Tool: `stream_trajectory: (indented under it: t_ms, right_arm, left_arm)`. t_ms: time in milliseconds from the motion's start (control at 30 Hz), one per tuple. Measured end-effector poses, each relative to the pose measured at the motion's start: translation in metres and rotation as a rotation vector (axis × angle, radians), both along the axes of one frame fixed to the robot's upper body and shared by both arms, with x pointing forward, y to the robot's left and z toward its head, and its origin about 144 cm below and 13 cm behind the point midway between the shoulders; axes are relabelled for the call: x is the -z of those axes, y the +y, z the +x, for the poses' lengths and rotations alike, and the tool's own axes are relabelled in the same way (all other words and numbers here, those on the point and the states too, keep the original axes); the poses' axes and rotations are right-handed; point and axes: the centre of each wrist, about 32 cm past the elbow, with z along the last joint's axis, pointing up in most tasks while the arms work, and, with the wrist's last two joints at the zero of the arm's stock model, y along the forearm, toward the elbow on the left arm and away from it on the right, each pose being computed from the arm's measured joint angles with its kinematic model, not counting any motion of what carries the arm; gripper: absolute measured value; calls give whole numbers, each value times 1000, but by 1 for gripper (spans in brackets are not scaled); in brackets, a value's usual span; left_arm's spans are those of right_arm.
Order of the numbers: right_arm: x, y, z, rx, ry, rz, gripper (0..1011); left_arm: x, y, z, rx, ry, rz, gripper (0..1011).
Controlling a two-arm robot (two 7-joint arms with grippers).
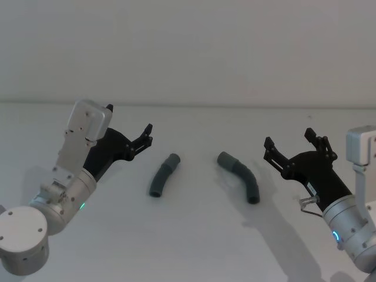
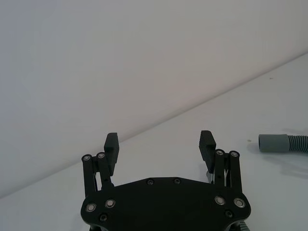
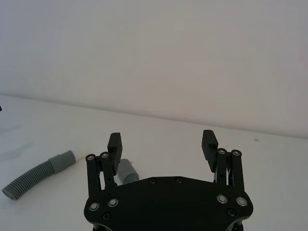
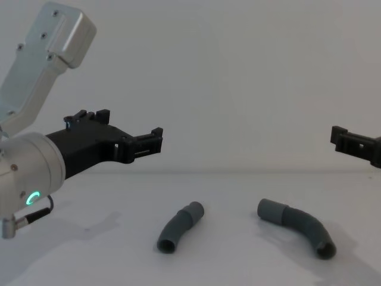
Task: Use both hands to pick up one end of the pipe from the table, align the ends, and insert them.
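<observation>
Head view: left pincer [image 1: 146, 134] and right pincer [image 1: 288, 138] hang spread; we should grip the left pipe [image 1: 163, 183] and right pipe [image 1: 239, 175] behind their collars.

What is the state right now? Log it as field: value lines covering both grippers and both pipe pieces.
left gripper: open, empty, raised above the table, left of the pieces
right gripper: open, empty, raised, right of the pieces
left pipe piece: lying on the table, untouched
right pipe piece: lying on the table, untouched
ends: left collar and right collar turned toward each other, a gap between
insertion: not yet done
</observation>
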Motion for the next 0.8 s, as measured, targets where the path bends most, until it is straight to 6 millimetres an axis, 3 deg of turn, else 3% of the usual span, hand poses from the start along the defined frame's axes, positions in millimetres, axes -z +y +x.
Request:
stream_trajectory:
  t_ms: [800]
  right_arm:
    - [0,0,0,0,0,0,1002]
  left_arm:
    - [0,0,0,0,0,0,1001]
